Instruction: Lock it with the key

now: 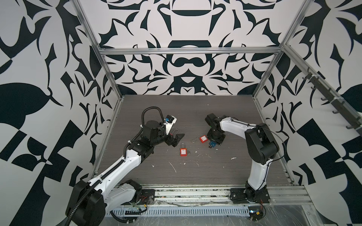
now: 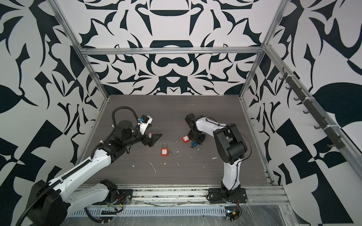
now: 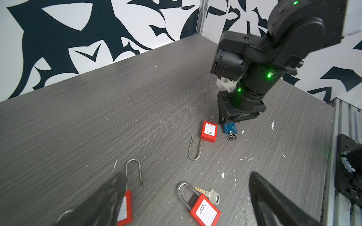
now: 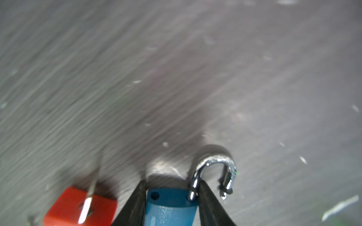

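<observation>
Pinching the blue padlock (image 4: 170, 207) in the right claw (image 4: 172, 183), likely steadying it. Hovering with the left claw (image 3: 187, 174) spread wide, empty, near the key (image 3: 210, 193).

On the table (image 1: 225, 117) there are four padlocks, in a loose row near the middle. The leftmost padlock (image 3: 127, 199) lies partly under the left gripper (image 1: 176, 140). The middle padlock (image 1: 183, 152) lies nearer to the front edge, with a key (image 3: 210, 193) touching it on its right. The right padlock (image 1: 203, 139) lies behind and to the right of it. Just beside that one, on its right, the small padlock (image 4: 170, 207) sits between the jaws of the right gripper (image 1: 212, 142).
</observation>
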Tool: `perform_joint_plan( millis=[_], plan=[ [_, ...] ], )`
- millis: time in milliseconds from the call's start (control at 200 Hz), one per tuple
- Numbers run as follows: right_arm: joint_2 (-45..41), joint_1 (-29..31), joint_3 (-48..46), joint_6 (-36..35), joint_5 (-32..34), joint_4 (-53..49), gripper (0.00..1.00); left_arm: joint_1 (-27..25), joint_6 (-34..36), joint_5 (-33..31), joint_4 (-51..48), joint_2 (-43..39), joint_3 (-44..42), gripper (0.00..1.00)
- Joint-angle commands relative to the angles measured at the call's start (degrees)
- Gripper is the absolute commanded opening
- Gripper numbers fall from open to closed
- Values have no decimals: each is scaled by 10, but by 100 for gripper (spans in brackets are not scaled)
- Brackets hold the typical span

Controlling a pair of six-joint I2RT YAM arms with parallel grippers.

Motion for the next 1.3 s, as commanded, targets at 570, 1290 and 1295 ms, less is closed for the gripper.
perform_joint_plan(
  millis=[570,1290,1295],
  plan=[
    [-86,0,-13,-110,2,-27,60,-5,11,9,-28,-31,-16,99],
    [-59,7,-29,-76,-42,-4,60,-6,11,16,-18,-27,-25,99],
    [-59,8,-29,-76,-42,-4,60,-6,10,15,-18,-26,-26,99]
  ],
)
